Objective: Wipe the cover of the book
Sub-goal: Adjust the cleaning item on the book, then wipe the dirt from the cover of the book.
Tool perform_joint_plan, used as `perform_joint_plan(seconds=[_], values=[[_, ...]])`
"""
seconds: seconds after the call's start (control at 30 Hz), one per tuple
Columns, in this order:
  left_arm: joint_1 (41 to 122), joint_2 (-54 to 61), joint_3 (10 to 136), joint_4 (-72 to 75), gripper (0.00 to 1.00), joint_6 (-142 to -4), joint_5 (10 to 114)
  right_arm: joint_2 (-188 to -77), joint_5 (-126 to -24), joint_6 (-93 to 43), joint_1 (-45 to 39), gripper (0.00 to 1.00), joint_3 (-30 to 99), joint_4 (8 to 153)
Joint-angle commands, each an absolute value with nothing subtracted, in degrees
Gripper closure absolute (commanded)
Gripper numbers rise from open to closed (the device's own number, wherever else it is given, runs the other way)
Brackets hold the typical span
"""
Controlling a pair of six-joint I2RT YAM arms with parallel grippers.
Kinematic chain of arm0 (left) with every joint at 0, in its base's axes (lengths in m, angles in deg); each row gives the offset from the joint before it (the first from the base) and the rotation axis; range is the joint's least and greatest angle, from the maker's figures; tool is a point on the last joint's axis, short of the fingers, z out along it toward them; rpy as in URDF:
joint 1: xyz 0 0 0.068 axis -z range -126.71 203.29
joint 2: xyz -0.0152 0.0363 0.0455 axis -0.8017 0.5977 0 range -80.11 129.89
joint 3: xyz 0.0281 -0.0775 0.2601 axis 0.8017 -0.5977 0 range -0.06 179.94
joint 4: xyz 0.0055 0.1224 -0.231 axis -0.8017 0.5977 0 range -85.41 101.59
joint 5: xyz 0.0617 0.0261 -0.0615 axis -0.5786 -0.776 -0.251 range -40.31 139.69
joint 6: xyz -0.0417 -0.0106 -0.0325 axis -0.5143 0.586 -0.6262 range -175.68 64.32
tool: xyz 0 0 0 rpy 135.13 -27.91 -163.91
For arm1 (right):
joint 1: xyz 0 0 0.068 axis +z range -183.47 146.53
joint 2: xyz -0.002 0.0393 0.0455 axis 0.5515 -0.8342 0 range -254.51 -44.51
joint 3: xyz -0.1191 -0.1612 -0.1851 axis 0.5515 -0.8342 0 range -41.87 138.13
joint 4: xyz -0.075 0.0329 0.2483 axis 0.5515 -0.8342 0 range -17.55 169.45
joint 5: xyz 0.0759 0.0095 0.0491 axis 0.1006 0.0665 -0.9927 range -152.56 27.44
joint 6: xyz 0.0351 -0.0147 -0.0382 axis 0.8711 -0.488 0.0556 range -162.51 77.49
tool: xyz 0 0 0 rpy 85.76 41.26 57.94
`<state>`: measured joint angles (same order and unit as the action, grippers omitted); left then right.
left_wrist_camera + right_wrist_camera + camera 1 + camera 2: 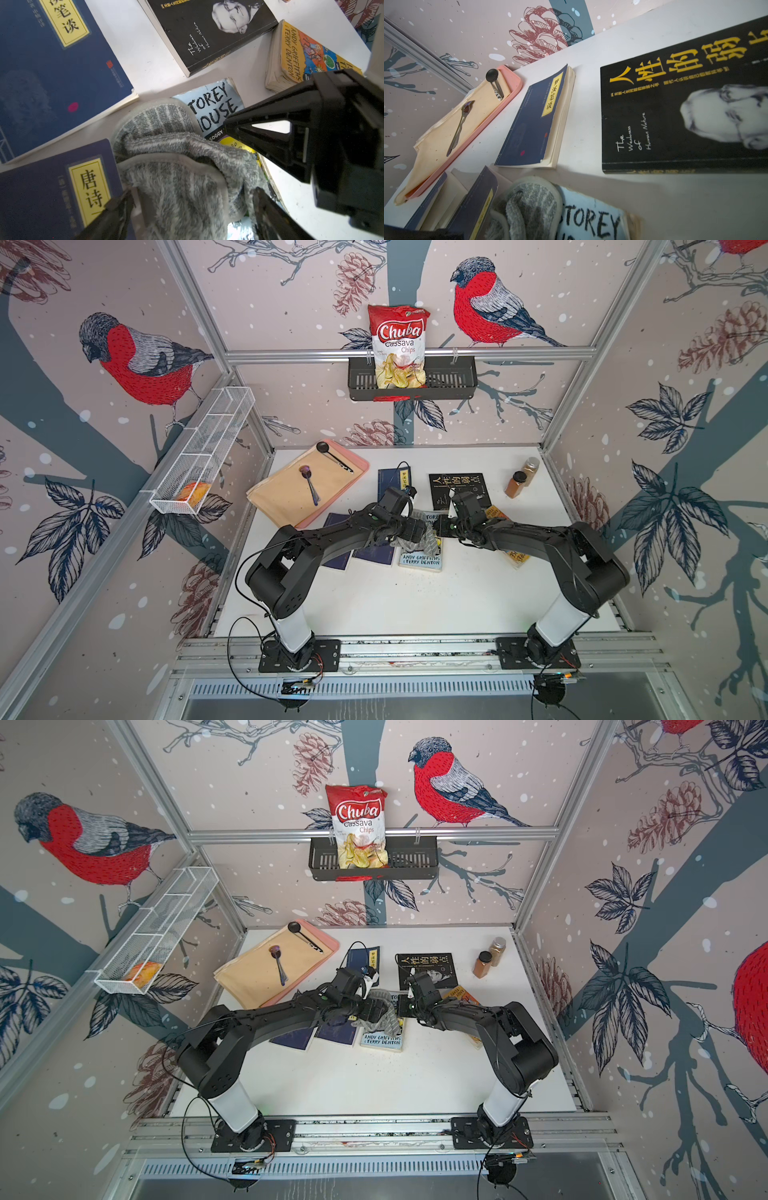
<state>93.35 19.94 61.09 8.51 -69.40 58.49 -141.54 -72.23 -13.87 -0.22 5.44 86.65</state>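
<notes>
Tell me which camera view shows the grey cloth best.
The left wrist view: the grey cloth fills the middle, pile and hem sharp, bunched on the light-blue book. Both top views show only a scrap of it, small and partly covered. The right wrist view catches one end at the frame edge.

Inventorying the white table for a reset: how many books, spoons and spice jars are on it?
Books: 6 - blue paperback, black paperback, pale-blue Storey House paperback, orange paperback, navy paperback with yellow label, second navy paperback
Spoons: 2 - black spoon, shiny metal spoon
Spice jars: 2 - black-lidded brown jar, gold-lidded jar
Total: 10
</notes>
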Motion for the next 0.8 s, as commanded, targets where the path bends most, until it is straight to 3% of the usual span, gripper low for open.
perform_joint_plan(seconds=[0.0, 0.27, 0.3, 0.4, 0.43, 0.5, 0.63, 0.77], values=[[94.32, 21.98, 62.77, 10.35, 0.11, -69.12, 58.2, -141.84, -71.68, -14.13, -0.4, 0.88, 4.33, 88.15], [97.41, 28.65, 66.04, 14.74, 0.16, -70.18, 54.67, -141.85, -73.36, -13.68, -1.99, 0.87, 1.41, 90.43], [97.41, 28.78, 65.73, 15.02, 0.23, -70.66, 53.94, -141.8, -73.45, -13.67, -2.12, 0.87, 1.17, 90.52], [97.33, 29.03, 65.39, 15.73, 0.57, -71.32, 52.85, -141.89, -73.63, -13.82, -2.6, 0.87, 0.93, 90.61], [97.23, 29.05, 65.33, 15.91, 0.73, -71.24, 52.78, -141.93, -73.63, -13.93, -2.64, 0.87, 0.86, 90.61], [97.22, 28.96, 65.6, 15.84, 0.88, -71.01, 52.31, -142.15, -73.63, -14.05, -2.71, 0.87, 0.93, 90.61], [96.18, 29.83, 68.74, 16.02, 1.0, -69.62, 50.88, -142.75, -73.5, -14.52, -2.71, 0.87, 0.95, 90.17], [92.53, 33.5, 74.08, 16.27, 1.0, -69.2, 52.29, -143.12, -73.5, -14.48, -2.71, 0.87, 0.69, 90.34]])
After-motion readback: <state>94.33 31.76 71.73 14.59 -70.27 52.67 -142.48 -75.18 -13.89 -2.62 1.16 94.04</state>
